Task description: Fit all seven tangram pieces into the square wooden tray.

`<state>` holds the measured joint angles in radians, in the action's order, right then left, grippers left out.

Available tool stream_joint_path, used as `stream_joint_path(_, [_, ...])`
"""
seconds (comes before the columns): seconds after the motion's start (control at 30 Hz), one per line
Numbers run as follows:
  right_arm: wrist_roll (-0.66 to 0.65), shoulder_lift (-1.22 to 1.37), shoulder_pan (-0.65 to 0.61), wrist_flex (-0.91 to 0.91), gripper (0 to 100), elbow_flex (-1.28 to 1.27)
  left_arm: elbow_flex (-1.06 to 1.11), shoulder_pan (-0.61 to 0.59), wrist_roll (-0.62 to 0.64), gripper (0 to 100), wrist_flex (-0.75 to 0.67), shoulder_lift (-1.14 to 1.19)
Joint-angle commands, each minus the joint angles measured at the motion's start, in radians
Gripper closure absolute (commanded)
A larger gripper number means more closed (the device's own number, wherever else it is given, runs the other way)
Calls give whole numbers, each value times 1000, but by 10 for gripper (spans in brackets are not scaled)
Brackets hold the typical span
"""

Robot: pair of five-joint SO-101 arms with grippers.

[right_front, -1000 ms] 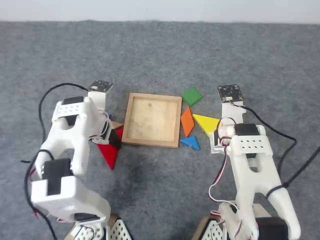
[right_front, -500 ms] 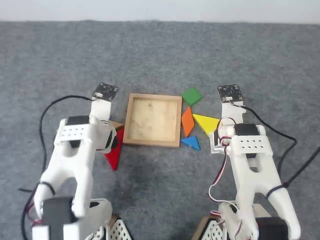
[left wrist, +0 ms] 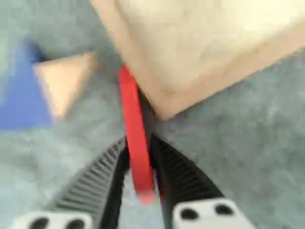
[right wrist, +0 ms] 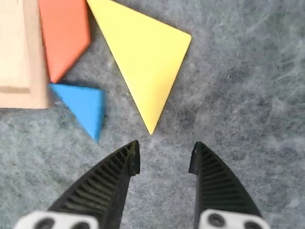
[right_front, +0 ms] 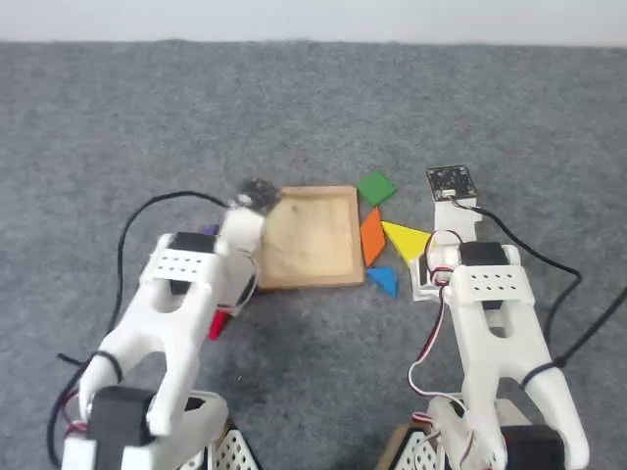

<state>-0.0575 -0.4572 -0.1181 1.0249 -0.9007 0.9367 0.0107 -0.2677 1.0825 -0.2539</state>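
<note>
The left arm (right_front: 171, 304) extends from its base at the near edge of the grey desk (right_front: 323, 108) toward the near left corner of the tray (right_front: 313, 281), with its wrist over that corner. The left tool (left wrist: 139, 145) is clenched on the red piece (left wrist: 132, 114), which stands on edge between the two fingers. The long axis of the red piece runs straight out from the left tool toward the tray. Its far end lies against the outer wall of the tray, just beside the corner. A pale triangle (left wrist: 66, 78) and a dark blue piece (left wrist: 19, 90) lie on the desk beyond the red piece, on the side away from the tray; both are blurred. The right arm (right_front: 495, 323) extends from its base toward the pieces on the right of the tray. The right tool (right wrist: 164, 157) is released and grips nothing. The yellow triangle (right wrist: 143, 62) lies flat on the desk just ahead of the right tool, with one sharp corner pointing back at the gap between the fingers. The blue triangle (right wrist: 83, 107) lies at the corner of the tray, near the yellow triangle. The orange parallelogram (right wrist: 64, 33) lies along the right wall of the tray, with its long axis parallel to that wall. The green square (right_front: 376, 188) lies off the far right corner of the tray.
</note>
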Motion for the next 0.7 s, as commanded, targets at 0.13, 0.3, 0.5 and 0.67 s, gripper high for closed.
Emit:
stream_joint_path(0.13, [-8, -42, 24, -16, 827, 9, 13, 38, 40, 952, 48, -3])
stream_joint_path(0.3, [-8, -39, 24, -16, 827, 9, 5, 11, 40, 992, 52, -14])
stream_joint_path(0.5, [-5, -47, 70, -16, 827, 14, -79, 9, 121, 991, 175, -152])
stream_joint_path(0.67, [29, -47, 82, -16, 827, 15, -177, 52, 282, 991, 216, -342])
